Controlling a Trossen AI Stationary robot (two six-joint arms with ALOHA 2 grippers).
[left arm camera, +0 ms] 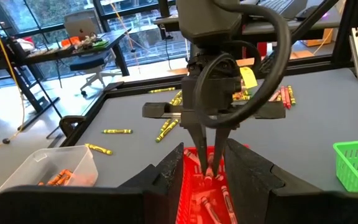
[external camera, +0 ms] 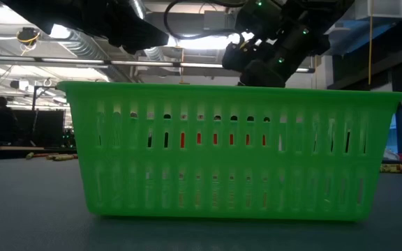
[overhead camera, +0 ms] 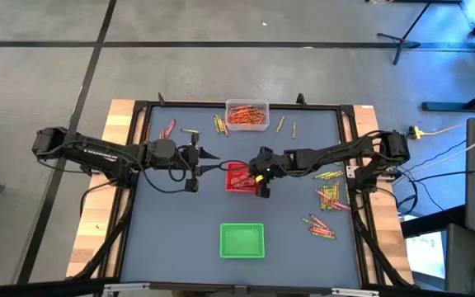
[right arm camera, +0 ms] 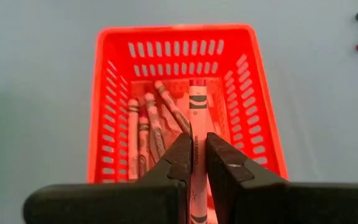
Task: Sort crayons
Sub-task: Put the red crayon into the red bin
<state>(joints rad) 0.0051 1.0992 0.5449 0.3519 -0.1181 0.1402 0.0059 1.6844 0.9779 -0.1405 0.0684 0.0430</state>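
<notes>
A red tray (overhead camera: 238,176) sits mid-table with several red crayons (right arm camera: 145,130) lying in it. My right gripper (right arm camera: 196,155) hangs over it, slanting down from the table's right, shut on one red crayon (right arm camera: 196,106). In the left wrist view, my right gripper (left arm camera: 209,163) shows with its fingers dipping into the red tray (left arm camera: 194,186). My left gripper (overhead camera: 217,167) hovers higher, just left of the tray, nearly level. My left gripper (left arm camera: 205,152) stands a narrow gap open with nothing between its fingers. My right gripper pinches the red crayon's near half (right arm camera: 196,146) between its two fingers, and the crayon runs along them. The fingers slant down from the table's right. The crayon's free end (right arm camera: 197,87) points into the tray; whether it touches anything there I cannot tell.
A clear tray (overhead camera: 246,115) of orange crayons stands at the far edge, and a green tray (overhead camera: 242,240) near the front. Loose crayons lie at the right (overhead camera: 328,198), the far left (overhead camera: 169,128) and beside the clear tray (overhead camera: 219,124).
</notes>
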